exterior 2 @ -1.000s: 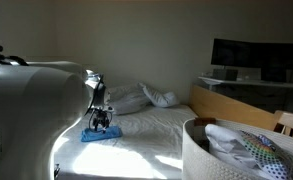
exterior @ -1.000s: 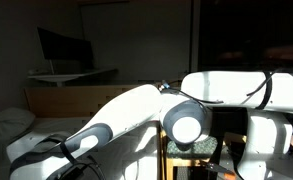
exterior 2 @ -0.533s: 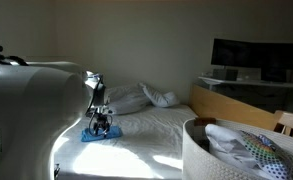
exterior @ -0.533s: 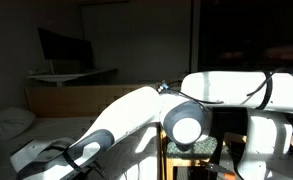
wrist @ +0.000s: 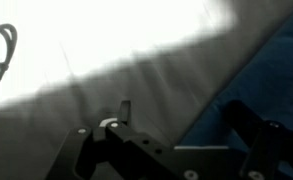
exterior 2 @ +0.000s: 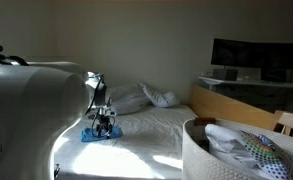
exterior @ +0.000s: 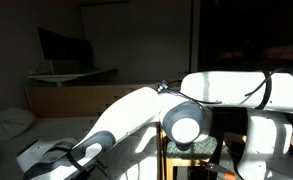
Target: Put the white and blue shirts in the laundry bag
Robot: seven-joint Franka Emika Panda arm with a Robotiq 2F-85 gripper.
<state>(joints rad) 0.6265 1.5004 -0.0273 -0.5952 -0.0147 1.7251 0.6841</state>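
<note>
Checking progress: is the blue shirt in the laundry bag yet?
Out. The blue shirt lies on the bed, under the end effector, apart from the bag.

bed (exterior 2: pixel 158 128) — white sheet | pillows (exterior 2: pixel 136 98) piled by wall | monitor (exterior 2: pixel 256 58) on desk (exterior: pixel 81 73)

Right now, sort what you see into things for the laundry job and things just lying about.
For the job:
blue shirt on the bed
laundry bag, clothes already inside
gripper, down over the blue shirt

Lying about:
pillows
monitor
</note>
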